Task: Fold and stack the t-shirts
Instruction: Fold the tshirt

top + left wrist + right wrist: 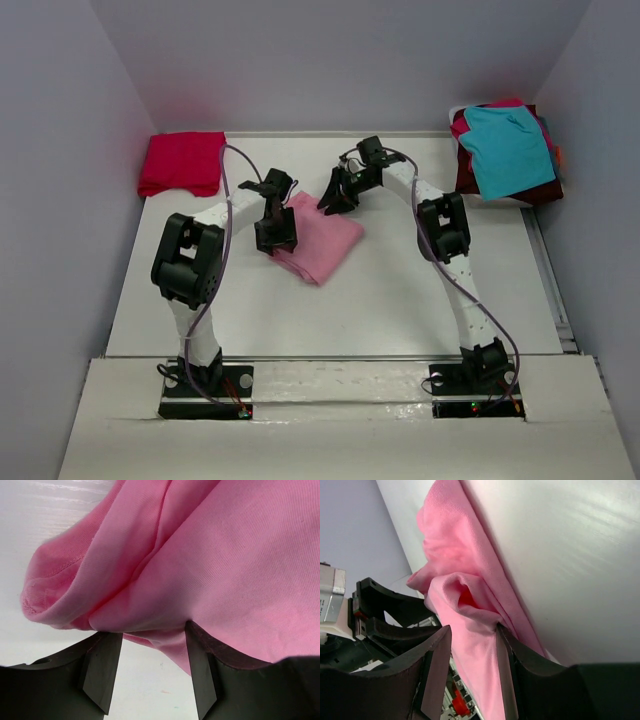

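Observation:
A pink t-shirt (322, 240) lies folded in the middle of the white table (400, 290). My left gripper (276, 232) sits at its left edge. In the left wrist view the gripper (150, 642) is open, with the pink cloth (220, 565) bunched just beyond the fingertips and its lower edge resting against the right finger (200, 675). My right gripper (338, 196) is at the shirt's far corner. In the right wrist view it (472, 637) is open, with a fold of the pink shirt (470, 625) lying between the fingers.
A folded red t-shirt (183, 162) lies at the back left corner. A pile of unfolded shirts with a teal one (510, 150) on top sits at the back right. Grey walls enclose the table on three sides.

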You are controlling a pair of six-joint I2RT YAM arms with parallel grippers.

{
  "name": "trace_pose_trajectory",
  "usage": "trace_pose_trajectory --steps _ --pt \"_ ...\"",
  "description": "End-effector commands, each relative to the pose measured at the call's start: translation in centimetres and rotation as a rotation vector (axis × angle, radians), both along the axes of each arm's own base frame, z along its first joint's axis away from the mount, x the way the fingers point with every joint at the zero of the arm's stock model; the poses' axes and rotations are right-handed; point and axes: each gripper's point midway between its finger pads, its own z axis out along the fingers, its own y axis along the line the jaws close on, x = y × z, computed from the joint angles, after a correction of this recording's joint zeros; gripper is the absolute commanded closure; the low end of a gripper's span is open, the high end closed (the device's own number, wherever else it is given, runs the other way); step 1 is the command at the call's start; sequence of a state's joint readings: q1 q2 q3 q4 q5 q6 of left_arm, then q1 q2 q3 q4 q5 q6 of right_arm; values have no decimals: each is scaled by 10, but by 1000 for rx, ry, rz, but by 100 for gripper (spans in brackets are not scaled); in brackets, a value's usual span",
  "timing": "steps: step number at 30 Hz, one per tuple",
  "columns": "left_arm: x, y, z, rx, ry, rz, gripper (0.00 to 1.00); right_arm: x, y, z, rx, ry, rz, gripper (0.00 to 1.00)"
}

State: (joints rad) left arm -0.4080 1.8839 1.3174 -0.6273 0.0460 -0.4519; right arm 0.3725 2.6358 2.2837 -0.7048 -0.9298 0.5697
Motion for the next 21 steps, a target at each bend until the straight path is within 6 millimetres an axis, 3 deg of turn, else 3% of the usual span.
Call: trace_pose_trajectory --steps 1,6,11,18,21 --pt "-11 8 0 23 30 -7 37 21 6 -3 2 -61 -34 53" --pt "-21 14 -3 35 45 -6 37 28 -1 -9 -29 -69 -76 53" --pt "-25 14 -6 32 53 -4 37 36 -7 2 -45 -99 -106 53" --pt "-27 14 -4 25 46 -3 38 41 -11 50 -51 -185 -125 52" --pt "-25 13 -2 21 39 -3 39 40 -11 59 -49 -201 -121 51"
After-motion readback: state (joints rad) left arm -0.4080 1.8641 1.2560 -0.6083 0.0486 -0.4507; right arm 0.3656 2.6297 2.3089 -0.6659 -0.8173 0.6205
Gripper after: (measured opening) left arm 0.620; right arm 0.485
